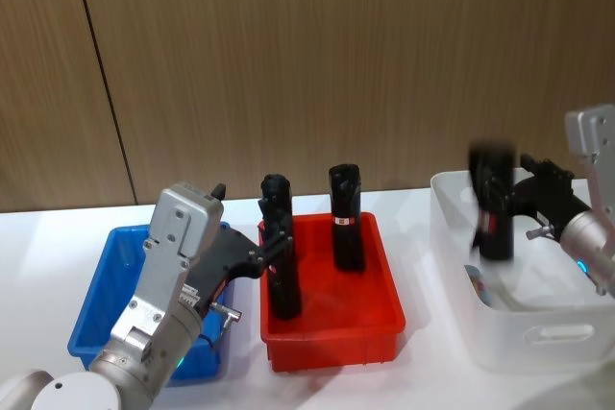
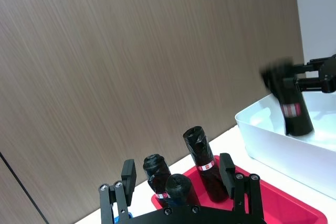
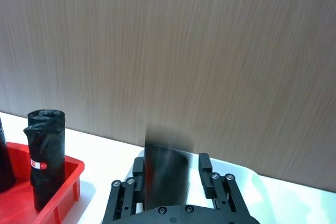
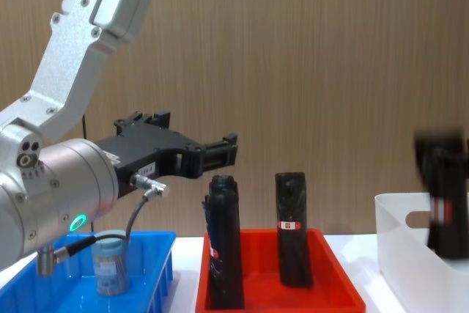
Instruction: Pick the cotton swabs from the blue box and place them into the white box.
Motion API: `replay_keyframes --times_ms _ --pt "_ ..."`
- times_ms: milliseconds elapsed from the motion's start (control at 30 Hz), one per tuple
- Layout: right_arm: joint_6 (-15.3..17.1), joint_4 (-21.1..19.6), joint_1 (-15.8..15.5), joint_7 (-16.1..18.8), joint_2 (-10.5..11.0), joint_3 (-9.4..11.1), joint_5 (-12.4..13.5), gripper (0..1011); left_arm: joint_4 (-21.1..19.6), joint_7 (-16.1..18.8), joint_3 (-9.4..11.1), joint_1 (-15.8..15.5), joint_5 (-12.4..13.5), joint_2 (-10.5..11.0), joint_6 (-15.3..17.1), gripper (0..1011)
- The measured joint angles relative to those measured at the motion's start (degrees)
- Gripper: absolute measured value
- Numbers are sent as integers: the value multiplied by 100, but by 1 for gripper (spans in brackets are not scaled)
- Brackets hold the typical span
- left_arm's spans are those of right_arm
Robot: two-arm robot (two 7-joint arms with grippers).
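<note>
One cotton swab jar (image 4: 110, 263), clear with a grey-blue lid, stands upright in the blue box (image 4: 163, 253); in the head view my left arm hides it. My left gripper (image 4: 230, 149) is open and hovers over the left black rolls (image 4: 223, 251) in the red bin, past the blue box (image 1: 96, 306). In the left wrist view its fingers (image 2: 128, 173) stand wide apart with nothing held. My right gripper (image 1: 500, 203) is opening around a black roll (image 1: 494, 208), blurred by motion, which it lets go over the white box (image 1: 538, 335).
The red bin (image 1: 332, 345) sits between the blue and white boxes with three upright black rolls; two of them stand at its back. A wood-panelled wall rises close behind the white table (image 1: 423, 386).
</note>
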Motion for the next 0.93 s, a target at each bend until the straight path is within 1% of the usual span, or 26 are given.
replay_keyframes --times_ms 33,100,133,167,333,500,933 --pt "-1 11 -3 -4 -2 -3 -3 591 0 0 0 0 0 0 0 1004" --pt "-4 42 -13 -17 -9 -9 -11 670 0 0 0 0 0 0 0 1004" --pt "-5 48 -16 -19 -10 -10 -12 685 0 0 0 0 0 0 0 1004" --pt "-8 54 -20 -24 -11 -12 -13 740 0 0 0 0 0 0 0 1004" --pt "-21 87 -45 -38 -17 -22 -18 894 0 0 0 0 0 0 0 1004" --pt "-29 107 -59 -45 -20 -27 -20 1001 0 0 0 0 0 0 0 1004" --pt "-39 128 -75 -60 -26 -35 -19 1002 0 0 0 0 0 0 0 1004"
